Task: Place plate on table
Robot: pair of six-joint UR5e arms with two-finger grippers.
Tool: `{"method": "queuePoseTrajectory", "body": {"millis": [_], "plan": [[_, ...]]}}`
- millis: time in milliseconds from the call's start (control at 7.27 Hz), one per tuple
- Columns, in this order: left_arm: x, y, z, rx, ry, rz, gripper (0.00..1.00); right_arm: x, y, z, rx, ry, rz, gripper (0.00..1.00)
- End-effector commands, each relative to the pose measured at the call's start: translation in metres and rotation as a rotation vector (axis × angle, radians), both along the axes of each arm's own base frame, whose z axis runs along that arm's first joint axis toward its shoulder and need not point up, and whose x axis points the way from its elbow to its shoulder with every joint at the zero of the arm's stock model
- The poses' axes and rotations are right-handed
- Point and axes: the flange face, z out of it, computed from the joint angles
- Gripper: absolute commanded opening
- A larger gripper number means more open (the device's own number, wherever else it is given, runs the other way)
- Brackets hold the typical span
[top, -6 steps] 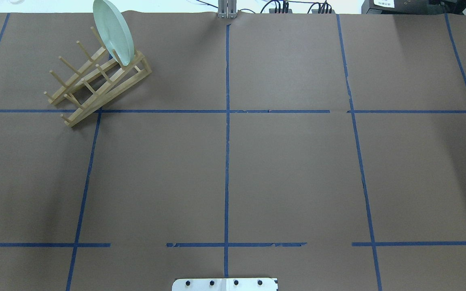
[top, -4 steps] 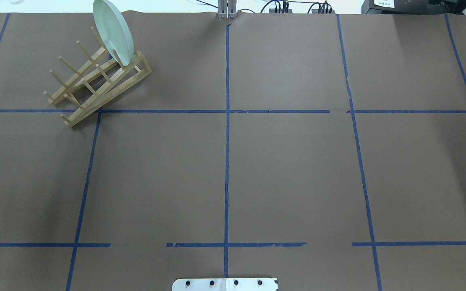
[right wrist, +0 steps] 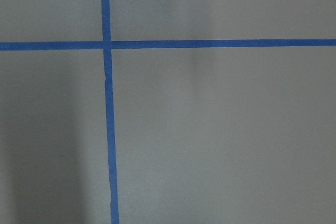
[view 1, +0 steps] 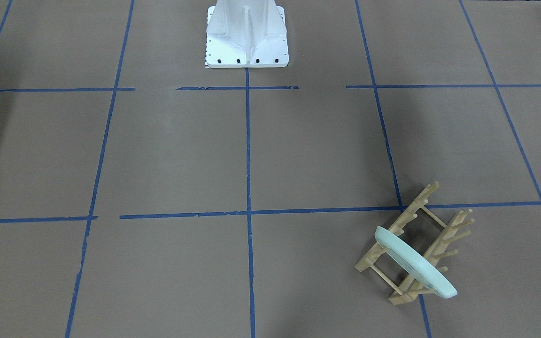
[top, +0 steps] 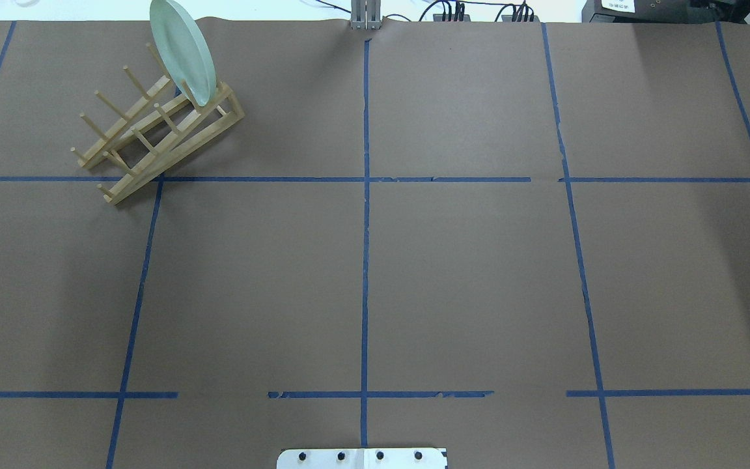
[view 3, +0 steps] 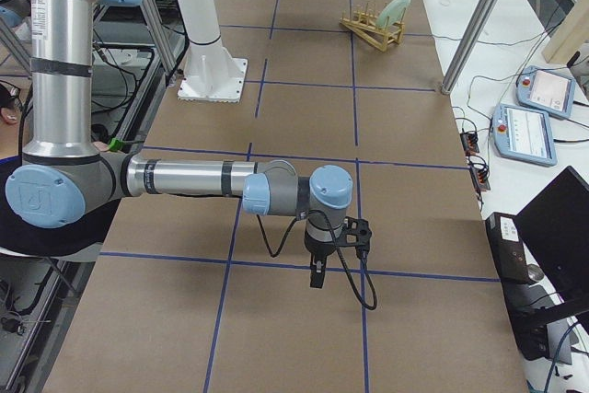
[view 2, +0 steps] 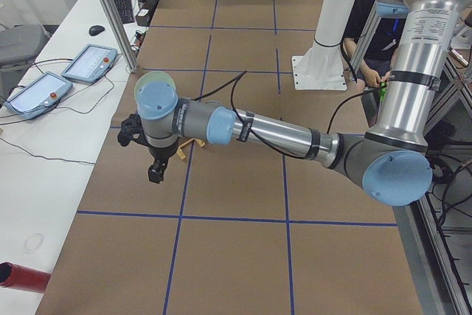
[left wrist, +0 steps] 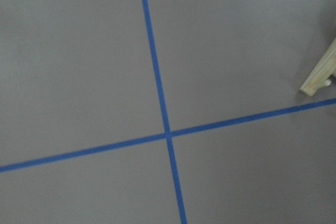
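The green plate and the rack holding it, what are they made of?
The plate looks like plastic or glazed ceramic, I cannot tell which: smooth, pale mint, slightly shiny. The rack looks like unpainted light wood: tan rails and round pegs, matte.

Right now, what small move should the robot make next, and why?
Probably move the left gripper toward the plate: the plate stands on edge in the wooden rack, not yet on the table, nothing holds it, and that gripper hovers nearest the rack.

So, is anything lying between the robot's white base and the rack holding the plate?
No. The front-facing view shows only bare table and blue tape lines between the white base and the wooden rack holding the plate.
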Motion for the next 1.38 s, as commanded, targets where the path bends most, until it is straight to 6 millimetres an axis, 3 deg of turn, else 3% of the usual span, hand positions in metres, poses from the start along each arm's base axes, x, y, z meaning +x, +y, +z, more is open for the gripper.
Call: {"method": "queuePoseTrajectory", "body": {"millis": [0, 138, 412, 550, 825, 962, 1238], "plan": [[0.045, -0.027, -0.089, 0.03, 0.14, -0.139, 1.0, 0.0, 0.0, 0.0, 0.0, 0.0, 0.0, 1.0], [0.066, -0.025, -0.112, 0.05, 0.251, -0.221, 1.0, 0.0, 0.0, 0.0, 0.0, 0.0, 0.0, 1.0], [0.127, -0.017, -0.126, -0.013, 0.45, -0.291, 1.0, 0.0, 0.0, 0.0, 0.0, 0.0, 0.0, 1.0], [0.178, -0.02, -0.148, -0.026, 0.507, -0.338, 1.0, 0.0, 0.0, 0.0, 0.0, 0.0, 0.0, 1.0], [0.273, -0.02, -0.173, -0.151, 0.665, -0.486, 1.0, 0.0, 0.0, 0.0, 0.0, 0.0, 0.0, 1.0], [0.298, -0.037, -0.183, -0.211, 0.722, -0.571, 1.0, 0.0, 0.0, 0.0, 0.001, 0.0, -0.001, 1.0], [0.32, -0.071, -0.182, -0.242, 0.697, -0.588, 1.0, 0.0, 0.0, 0.0, 0.001, 0.0, -0.001, 1.0]]}}
